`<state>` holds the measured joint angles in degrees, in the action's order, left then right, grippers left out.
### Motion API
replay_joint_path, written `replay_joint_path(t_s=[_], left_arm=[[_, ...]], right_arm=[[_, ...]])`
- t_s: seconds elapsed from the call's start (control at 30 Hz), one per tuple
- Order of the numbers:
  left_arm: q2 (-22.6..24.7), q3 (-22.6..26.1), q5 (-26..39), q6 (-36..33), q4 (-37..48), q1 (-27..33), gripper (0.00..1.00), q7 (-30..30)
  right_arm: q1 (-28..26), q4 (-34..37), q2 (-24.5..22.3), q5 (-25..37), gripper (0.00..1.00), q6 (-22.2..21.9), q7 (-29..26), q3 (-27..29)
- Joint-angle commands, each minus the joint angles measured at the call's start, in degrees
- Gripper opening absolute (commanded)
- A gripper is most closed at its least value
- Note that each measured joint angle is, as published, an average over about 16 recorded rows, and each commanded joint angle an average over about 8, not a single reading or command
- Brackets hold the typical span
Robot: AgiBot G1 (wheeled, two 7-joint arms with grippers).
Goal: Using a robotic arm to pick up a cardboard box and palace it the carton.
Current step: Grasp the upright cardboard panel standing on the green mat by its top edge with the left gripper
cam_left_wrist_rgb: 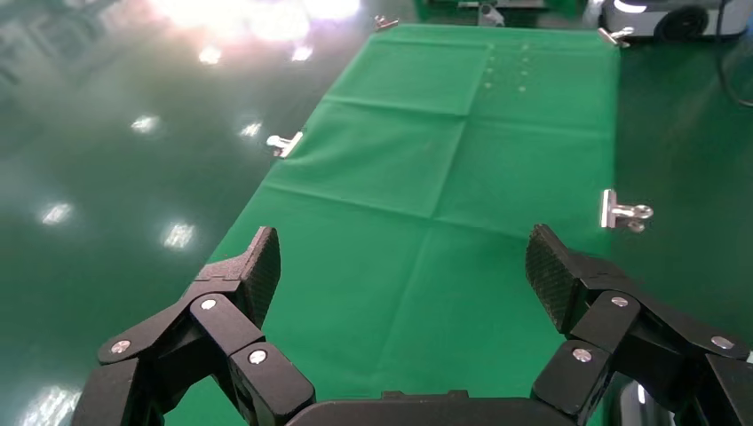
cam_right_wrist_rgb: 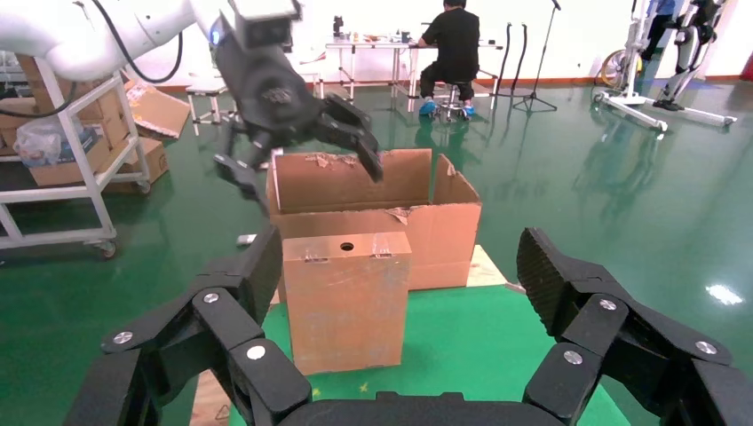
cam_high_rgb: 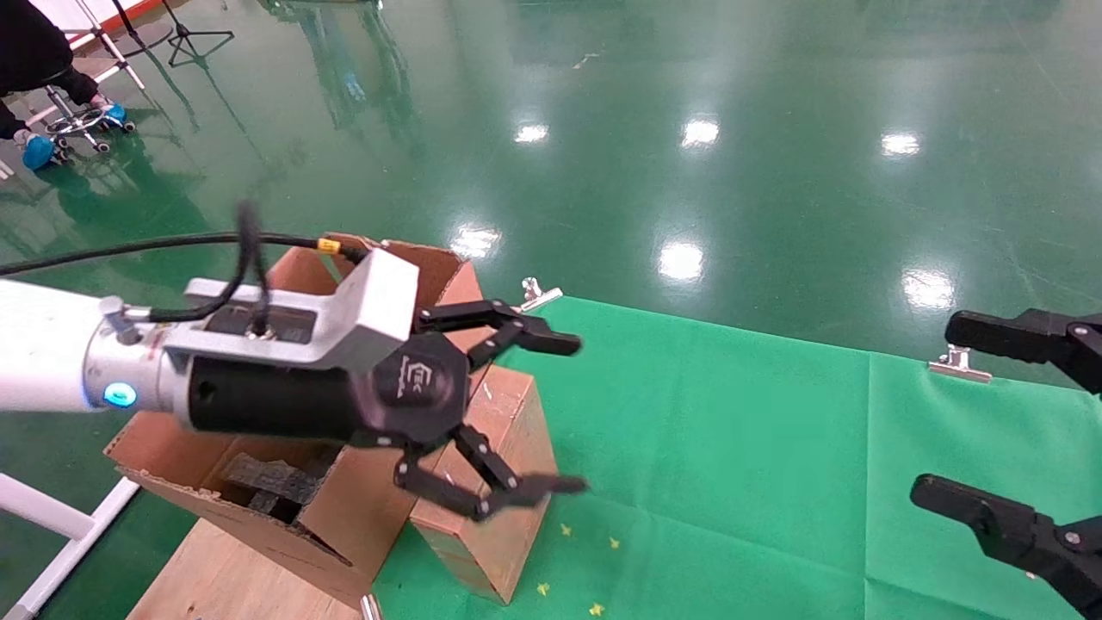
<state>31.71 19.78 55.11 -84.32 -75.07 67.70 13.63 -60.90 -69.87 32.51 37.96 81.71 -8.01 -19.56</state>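
Hovering above the cardboard box (cam_high_rgb: 495, 482), the left gripper (cam_high_rgb: 551, 413) has its fingers spread wide apart and holds nothing. This box stands upright on the green cloth (cam_high_rgb: 732, 448), a little away from the front wall of the carton (cam_high_rgb: 336, 517), which sits at the robot's left with its flaps up and black foam pieces (cam_high_rgb: 271, 482) inside. The right gripper (cam_high_rgb: 1007, 430) waits at the right side of the cloth, also wide apart and empty, well away from the box.

I judge that the step in hand is the approach for grasping, so nothing is picked yet. In the right wrist view the left gripper is above the carton's top edge and behind the box, not yet around it. To do it well, the arm should come forward and go down until both fingers pass the two opposite faces of the box, with the box in the middle between them. The box looks rather wide, so the fingers need almost their full opening. The side facing the carton leaves room for a finger, so it can be taken too. The glossy tape (cam_right_wrist_rgb: 382, 251) at the top may be slippery.
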Motion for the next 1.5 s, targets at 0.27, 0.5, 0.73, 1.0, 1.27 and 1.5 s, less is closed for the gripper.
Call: replay_joint_path(t_s=[0.27, 0.5, 0.73, 1.0, 1.27, 1.5], left_arm=[[-1.2, 2.0, 6.5, 1.0, -0.4, 2.9, 1.0, 2.9], [-1.0, 7.0, 21.4, 1.8, -1.9, 11.6, 1.0, 17.4], [2.6, 12.6, 32.7, -2.3, -1.9, 20.6, 1.0, 39.3], [7.3, 20.1, 40.3, -5.2, -2.4, 27.5, 1.0, 54.8], [9.4, 27.8, 41.6, -5.0, -2.4, 29.8, 1.0, 61.3], [10.0, 32.0, 40.5, -4.4, -2.6, 29.6, 1.0, 64.1]], right_arm=[[0.0, 0.0, 0.0, 0.0, 0.0, 0.0, 0.0, 0.0], [0.0, 0.0, 0.0, 0.0, 0.0, 0.0, 0.0, 0.0], [0.0, 0.0, 0.0, 0.0, 0.0, 0.0, 0.0, 0.0], [0.0, 0.0, 0.0, 0.0, 0.0, 0.0, 0.0, 0.0], [0.0, 0.0, 0.0, 0.0, 0.0, 0.0, 0.0, 0.0], [0.0, 0.0, 0.0, 0.0, 0.0, 0.0, 0.0, 0.0]])
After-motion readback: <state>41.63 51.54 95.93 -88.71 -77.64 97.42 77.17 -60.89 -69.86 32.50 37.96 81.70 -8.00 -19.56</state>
